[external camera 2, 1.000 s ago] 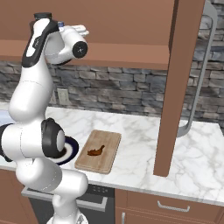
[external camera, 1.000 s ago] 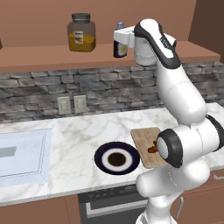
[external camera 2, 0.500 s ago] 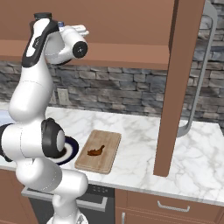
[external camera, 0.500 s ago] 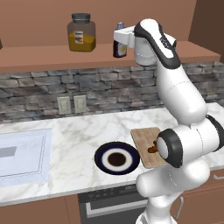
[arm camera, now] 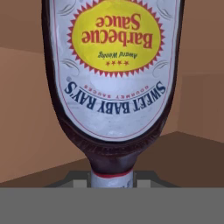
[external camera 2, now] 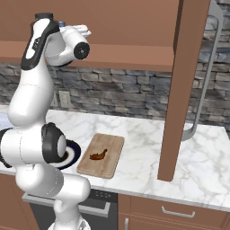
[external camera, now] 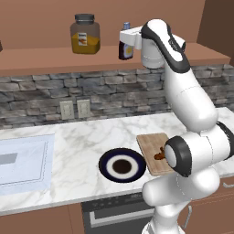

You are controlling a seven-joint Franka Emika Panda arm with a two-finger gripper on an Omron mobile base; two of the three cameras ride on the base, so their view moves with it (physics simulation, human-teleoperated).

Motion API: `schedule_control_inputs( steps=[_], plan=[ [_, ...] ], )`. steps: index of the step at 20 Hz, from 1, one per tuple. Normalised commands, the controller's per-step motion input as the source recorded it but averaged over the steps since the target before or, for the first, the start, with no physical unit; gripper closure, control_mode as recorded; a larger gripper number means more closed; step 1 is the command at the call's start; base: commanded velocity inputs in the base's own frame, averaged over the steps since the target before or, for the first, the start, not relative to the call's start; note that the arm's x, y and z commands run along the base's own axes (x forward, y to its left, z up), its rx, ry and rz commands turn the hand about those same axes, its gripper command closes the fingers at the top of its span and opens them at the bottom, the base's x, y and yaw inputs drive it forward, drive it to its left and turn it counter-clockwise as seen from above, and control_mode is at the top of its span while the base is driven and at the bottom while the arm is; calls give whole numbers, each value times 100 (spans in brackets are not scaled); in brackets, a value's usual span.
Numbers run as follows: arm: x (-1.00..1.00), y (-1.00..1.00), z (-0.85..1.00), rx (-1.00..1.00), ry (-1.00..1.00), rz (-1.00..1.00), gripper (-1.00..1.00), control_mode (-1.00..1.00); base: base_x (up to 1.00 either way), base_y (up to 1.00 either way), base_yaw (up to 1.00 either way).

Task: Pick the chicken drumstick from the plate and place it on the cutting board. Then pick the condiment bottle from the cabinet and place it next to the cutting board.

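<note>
The small reddish-brown glazed chicken drumstick lies on the rectangular light tan wooden cutting board, so the first half of the task looks done. The round dark navy plate with a thin white ring sits bare just beside the board on the white marbled bench. The slim condiment bottle of dark sauce with a pale blue cap stands on the long reddish-brown wooden cabinet shelf, near a wide orange-filled glass jar. The gripper is at the bottle; in the hand view its neck sits between the fingers, which appear closed on it. Judging by this, what remains is lifting the bottle off the shelf and setting it next to the board
</note>
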Motion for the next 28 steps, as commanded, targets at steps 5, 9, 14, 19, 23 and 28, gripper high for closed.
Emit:
schedule_control_inputs(
  steps=[5, 9, 14, 19, 23, 28],
  plan=[
    [-18, 0, 12, 2, 0, 0, 100, -100, 0, 0, 0],
    [-23, 0, 9, 2, 0, 0, 100, -100, 0, 0, 0],
    [-29, 0, 3, 1, 0, 0, 100, -100, 0, 0, 0],
    [-33, 0, 1, 1, 0, 0, 100, -100, 0, 0, 0],
    [-36, -1, 2, 0, 0, 0, 100, -100, 0, 0, 0],
    [-36, -3, 2, 0, 0, 0, 100, -100, 0, 0, 0]
  ],
)
